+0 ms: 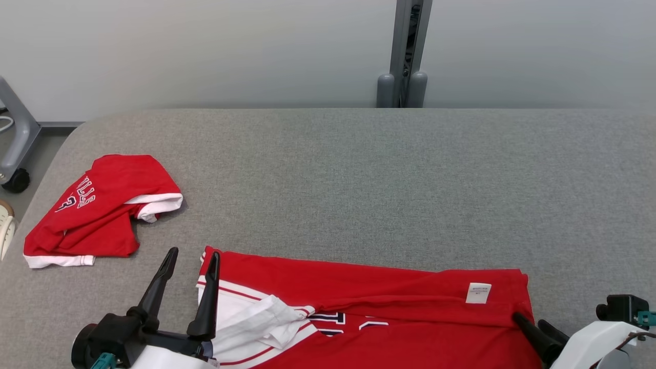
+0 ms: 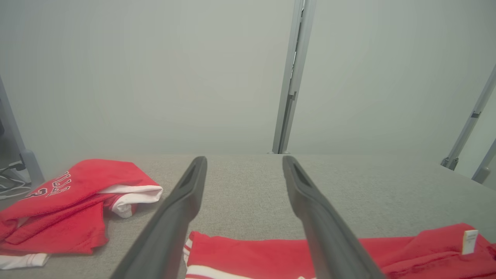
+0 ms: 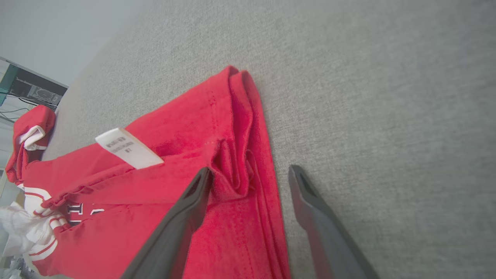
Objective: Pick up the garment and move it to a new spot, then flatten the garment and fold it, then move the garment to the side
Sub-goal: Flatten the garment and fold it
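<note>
1. The jersey (image 1: 389, 297) (image 2: 271, 252) (image 3: 186, 162) lies roughly flat along the near edge of the table (image 1: 359, 169), red with white trim, running from left of the middle towards the right edge.
2. Its white label (image 1: 478, 293) (image 3: 128, 147) sits near the right end.
3. Right gripper (image 1: 528, 319) (image 3: 250, 170): jaws spread wide and straddling the jersey's right hem. One fingertip is against a bunched fold and the other is over bare table; nothing is pinched.
4. Left gripper (image 1: 195, 252) (image 2: 244, 162): jaws spread wide and holding nothing, at the jersey's far left corner. It is held above the cloth, not touching it.
5. A second shirt (image 1: 97, 210) (image 2: 66, 205), red and crumpled, lies by the table's left edge, apart from the jersey.
</note>
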Robot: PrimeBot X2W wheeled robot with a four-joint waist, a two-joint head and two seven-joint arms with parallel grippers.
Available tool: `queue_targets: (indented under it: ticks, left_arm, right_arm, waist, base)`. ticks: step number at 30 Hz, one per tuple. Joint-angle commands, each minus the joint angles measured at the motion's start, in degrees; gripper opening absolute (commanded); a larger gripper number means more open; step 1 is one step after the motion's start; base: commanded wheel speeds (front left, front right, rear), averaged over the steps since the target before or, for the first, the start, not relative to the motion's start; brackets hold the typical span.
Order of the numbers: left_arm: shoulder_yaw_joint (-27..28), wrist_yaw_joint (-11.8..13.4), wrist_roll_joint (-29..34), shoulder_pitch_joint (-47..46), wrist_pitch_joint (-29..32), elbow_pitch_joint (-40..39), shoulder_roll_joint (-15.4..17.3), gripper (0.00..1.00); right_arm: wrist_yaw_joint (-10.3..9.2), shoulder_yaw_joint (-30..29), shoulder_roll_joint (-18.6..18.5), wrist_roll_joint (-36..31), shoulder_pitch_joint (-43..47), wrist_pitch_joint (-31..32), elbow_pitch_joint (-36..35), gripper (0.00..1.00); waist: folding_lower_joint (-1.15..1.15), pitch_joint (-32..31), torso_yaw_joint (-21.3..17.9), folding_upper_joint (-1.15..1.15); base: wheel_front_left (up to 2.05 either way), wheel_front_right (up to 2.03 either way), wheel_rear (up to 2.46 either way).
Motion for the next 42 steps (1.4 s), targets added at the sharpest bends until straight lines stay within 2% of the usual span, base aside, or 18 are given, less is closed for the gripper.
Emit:
queue_targets:
  ticks: [1,16,29,36,37,39,40,41,42]
  left_arm:
    - [0.0,0.0,-0.5,-1.0,-0.1,-0.3,0.6,1.00]
    - [-0.6,0.0,-0.7,-2.7,-0.1,-1.1,1.8,1.00]
    - [-1.0,0.0,-0.6,-3.7,-0.1,-0.8,2.1,1.00]
    - [-0.9,-0.1,-0.6,-3.7,-0.1,-0.8,1.9,1.00]
    - [-0.9,-0.1,-0.5,-3.7,-0.1,-0.8,1.9,1.00]
    - [-1.0,-0.1,-0.5,-3.7,-0.1,-0.7,1.8,1.00]
    - [-1.0,-0.1,-0.5,-3.7,-0.1,-0.7,1.8,1.00]
    - [-1.0,-0.1,-0.5,-3.7,-0.1,-0.6,1.8,1.00]
    - [-1.0,-0.1,-0.6,-3.6,-0.1,-0.5,1.8,1.00]
  right_arm:
    - [0.01,0.0,-0.2,0.6,0.0,0.5,0.4,1.00]
    - [-0.02,2.3,3.2,2.5,-1.4,3.7,1.2,1.00]
    - [0.00,5.0,7.7,3.4,-2.1,5.3,0.3,1.00]
    - [0.01,6.0,8.3,3.7,-1.8,5.7,0.3,1.00]
    - [0.01,6.1,8.3,3.7,-1.8,5.8,0.4,0.97]
    - [0.01,6.4,8.2,3.5,-2.0,5.8,0.9,0.37]
    - [0.01,6.5,8.1,3.2,-2.2,5.6,1.3,0.19]
    - [0.01,6.6,8.0,3.0,-2.4,5.4,1.7,0.03]
    - [-0.03,6.5,7.7,2.7,-2.7,5.0,2.1,0.00]
  waist:
    - [0.00,0.4,0.3,0.00]
    - [0.00,3.5,1.2,0.00]
    - [0.00,5.0,1.7,0.00]
    - [0.00,4.7,1.8,0.00]
    - [0.00,4.6,1.8,0.00]
    - [0.00,4.6,1.8,0.00]
    - [0.00,4.5,1.9,0.00]
    - [0.00,4.5,1.9,0.00]
    - [0.00,4.5,1.9,0.00]
  base:
    - [0.00,0.00,0.00]
    - [0.00,0.00,0.00]
    - [0.00,0.00,0.00]
    - [0.00,0.00,0.00]
    - [0.00,0.00,0.00]
    - [0.00,0.00,0.00]
    - [0.00,0.00,0.00]
    - [0.00,0.00,0.00]
    - [0.00,0.00,0.00]
